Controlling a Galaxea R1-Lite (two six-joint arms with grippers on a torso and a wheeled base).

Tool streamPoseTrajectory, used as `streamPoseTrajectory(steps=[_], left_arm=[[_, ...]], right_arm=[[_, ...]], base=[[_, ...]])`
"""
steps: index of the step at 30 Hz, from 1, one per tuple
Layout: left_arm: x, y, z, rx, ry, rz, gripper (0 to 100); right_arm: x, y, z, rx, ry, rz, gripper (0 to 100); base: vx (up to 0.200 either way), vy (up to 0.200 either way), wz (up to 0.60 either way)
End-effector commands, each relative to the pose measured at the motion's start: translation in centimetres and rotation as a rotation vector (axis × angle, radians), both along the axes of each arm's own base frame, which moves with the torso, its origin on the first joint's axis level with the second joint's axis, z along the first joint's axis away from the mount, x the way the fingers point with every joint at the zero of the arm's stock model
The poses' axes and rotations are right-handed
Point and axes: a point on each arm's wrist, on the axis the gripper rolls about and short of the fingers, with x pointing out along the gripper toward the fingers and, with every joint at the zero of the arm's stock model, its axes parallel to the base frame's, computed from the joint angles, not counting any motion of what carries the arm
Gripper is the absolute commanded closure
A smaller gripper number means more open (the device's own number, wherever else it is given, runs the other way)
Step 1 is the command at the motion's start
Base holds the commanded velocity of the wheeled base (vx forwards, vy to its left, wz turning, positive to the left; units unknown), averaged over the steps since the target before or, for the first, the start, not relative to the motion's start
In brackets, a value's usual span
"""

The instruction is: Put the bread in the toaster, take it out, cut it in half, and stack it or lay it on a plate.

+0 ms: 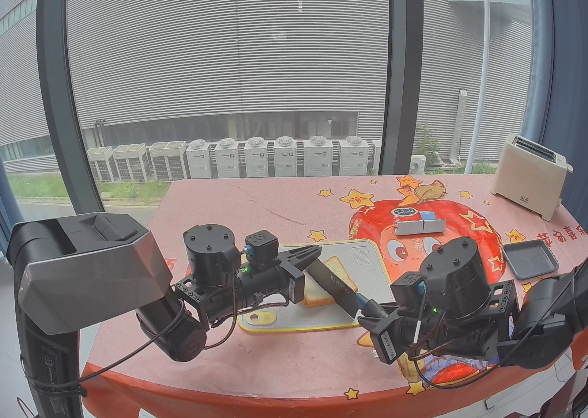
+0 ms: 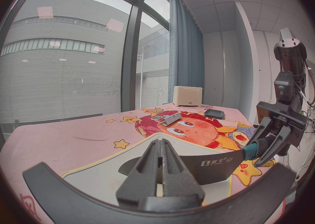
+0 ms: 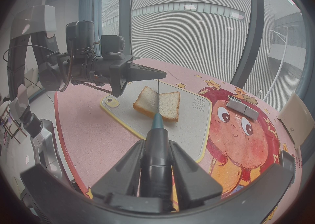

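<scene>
Toasting looks done; my right fingers (image 3: 126, 168) grip the knife (image 1: 334, 283) mid-cut over centre-frame bread (image 3: 169, 104), left fingers (image 2: 146, 165) pinched shut, plating remains.

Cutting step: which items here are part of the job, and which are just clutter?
In the job:
bread
knife, held in right gripper
left gripper
cutting board
toaster
plate

Lying about:
grey block
cartoon tablecloth
</scene>
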Motion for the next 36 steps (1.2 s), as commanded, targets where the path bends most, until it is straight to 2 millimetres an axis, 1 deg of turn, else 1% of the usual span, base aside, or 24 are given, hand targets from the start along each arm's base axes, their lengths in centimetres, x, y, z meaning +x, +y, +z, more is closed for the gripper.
streamPoseTrajectory(steps=[1, 2, 3, 7, 11, 13, 14, 21, 29, 36], left_arm=[[-0.4, -0.7, 2.2, -0.043, -0.061, -0.02, 100], [-0.5, -0.8, 2.7, -0.057, -0.066, -0.023, 100], [-0.5, -0.9, 2.7, -0.06, -0.065, -0.025, 100], [-0.9, -1.0, 2.6, -0.057, -0.057, -0.033, 100], [-0.9, -1.0, 1.9, -0.045, -0.04, -0.033, 100], [-0.7, -1.0, 1.5, -0.038, -0.029, -0.03, 100], [-0.5, -1.0, 0.6, -0.025, -0.01, -0.026, 100], [-0.1, -1.0, -1.6, 0.004, 0.033, -0.015, 100], [-0.1, -1.0, -1.7, 0.006, 0.033, -0.008, 100], [-0.1, -1.0, -1.1, -0.004, 0.018, -0.008, 100]], right_arm=[[0.0, 0.0, 0.0, 0.001, -0.002, 0.001, 100], [0.0, 0.0, -0.1, -0.001, 0.001, 0.002, 100], [-0.1, 0.0, -0.1, -0.002, 0.001, 0.001, 100], [-0.1, 0.0, 0.0, -0.001, 0.0, 0.001, 100], [-0.1, 0.0, -0.1, -0.002, 0.001, 0.003, 100], [-0.1, 0.0, 0.0, -0.001, 0.0, 0.003, 100], [-0.1, 0.0, 0.1, 0.002, -0.003, 0.001, 100], [0.0, -0.1, 0.4, 0.013, -0.013, -0.002, 100], [0.0, -0.2, 1.1, 0.034, -0.029, -0.003, 100], [0.1, -0.1, -0.1, -0.002, 0.002, -0.004, 100]], base=[[0.0, 0.0, 0.0], [0.0, 0.0, 0.0], [0.0, 0.0, 0.0], [0.0, 0.0, 0.0], [0.0, 0.0, 0.0], [0.0, 0.0, 0.0], [0.0, 0.0, 0.0], [0.0, 0.0, 0.0], [0.0, 0.0, 0.0], [0.0, 0.0, 0.0]])
